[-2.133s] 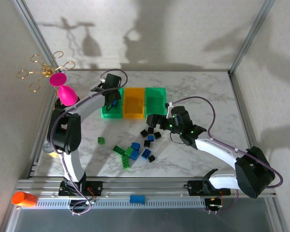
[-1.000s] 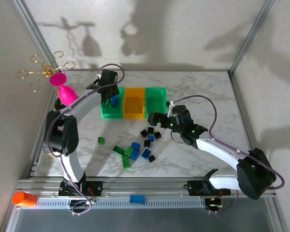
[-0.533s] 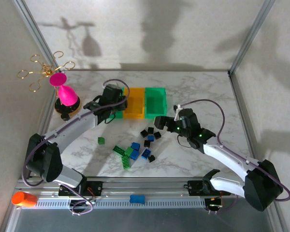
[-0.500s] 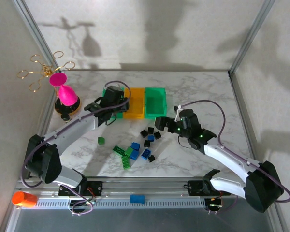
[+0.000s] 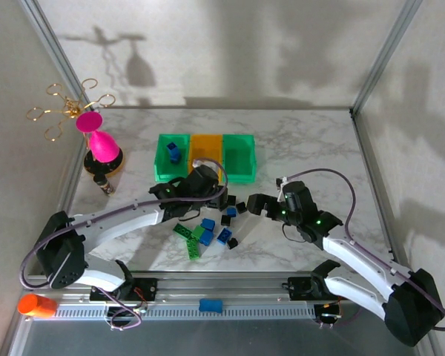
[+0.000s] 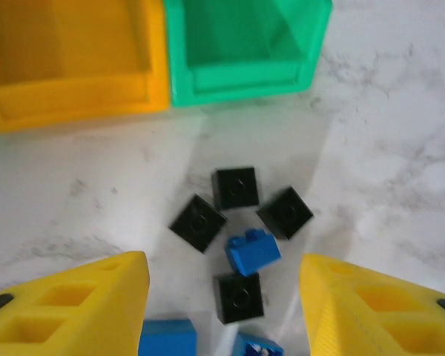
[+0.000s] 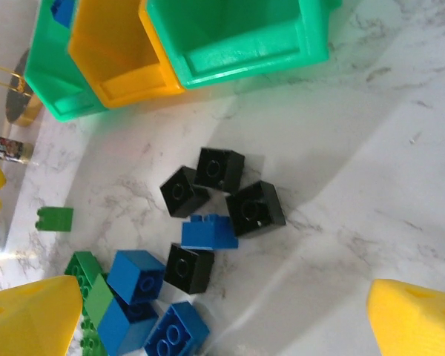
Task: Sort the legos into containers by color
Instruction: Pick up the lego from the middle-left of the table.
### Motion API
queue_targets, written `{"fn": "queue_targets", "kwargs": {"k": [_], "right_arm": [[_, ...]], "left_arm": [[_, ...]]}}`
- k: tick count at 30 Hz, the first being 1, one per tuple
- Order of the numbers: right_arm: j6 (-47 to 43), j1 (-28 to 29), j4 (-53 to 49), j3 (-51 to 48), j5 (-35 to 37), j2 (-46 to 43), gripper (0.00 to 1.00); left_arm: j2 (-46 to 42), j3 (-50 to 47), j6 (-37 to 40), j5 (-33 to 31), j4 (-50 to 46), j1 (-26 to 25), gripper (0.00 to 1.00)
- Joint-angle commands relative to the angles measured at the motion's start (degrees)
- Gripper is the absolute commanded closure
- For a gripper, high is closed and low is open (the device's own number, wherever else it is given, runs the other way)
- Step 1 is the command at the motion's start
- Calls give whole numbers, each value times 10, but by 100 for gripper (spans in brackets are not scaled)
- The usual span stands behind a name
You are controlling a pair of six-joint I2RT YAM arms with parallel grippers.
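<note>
Marbled white tabletop (image 5: 304, 148) carries the containers (image 5: 241, 176), a joined row of green, orange and green bins; two blue pieces lie in the left green bin (image 5: 163, 175). Over the loose legos (image 7: 209, 231) the left gripper (image 6: 222, 274) hangs with its yellow fingers (image 6: 74, 304) apart and nothing clasped. One black brick (image 6: 239, 297) lies between the fingertips, a blue brick (image 6: 252, 251) just beyond it and three more black ones ahead. Farther ahead stand the near walls of the orange bin (image 6: 67, 100) and the right green bin (image 6: 241, 81). The right gripper (image 7: 222, 311) has its jaws spread wide and empty. The same black and blue cluster lies ahead of them, with larger blue bricks (image 7: 137, 274) and green plates (image 7: 85, 271) toward its left finger (image 7: 30, 315).
</note>
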Motion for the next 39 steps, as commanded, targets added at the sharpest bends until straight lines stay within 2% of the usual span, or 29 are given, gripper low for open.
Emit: {"fn": "queue_targets", "kwargs": {"k": [1, 4, 9, 16, 23, 26, 39], "right_arm": [[15, -3, -22, -13, -9, -15, 1], [14, -3, -7, -22, -25, -13, 1], [19, -4, 19, -36, -42, -2, 1], [13, -3, 32, -43, -43, 12, 1], [12, -3, 32, -46, -38, 10, 1], [11, -3, 31, -46, -33, 10, 1], [8, -3, 41, -39, -33, 23, 1]], "left_arm": [[26, -12, -26, -7, -27, -20, 44], [41, -24, -45, -35, -41, -35, 44], [48, -54, -63, -9, -34, -39, 42], [81, -63, -66, -37, -51, -42, 41], [113, -65, -61, -11, -37, -48, 38], [125, -60, -60, -20, -47, -48, 38], [134, -53, -56, -36, -49, -49, 50]]}}
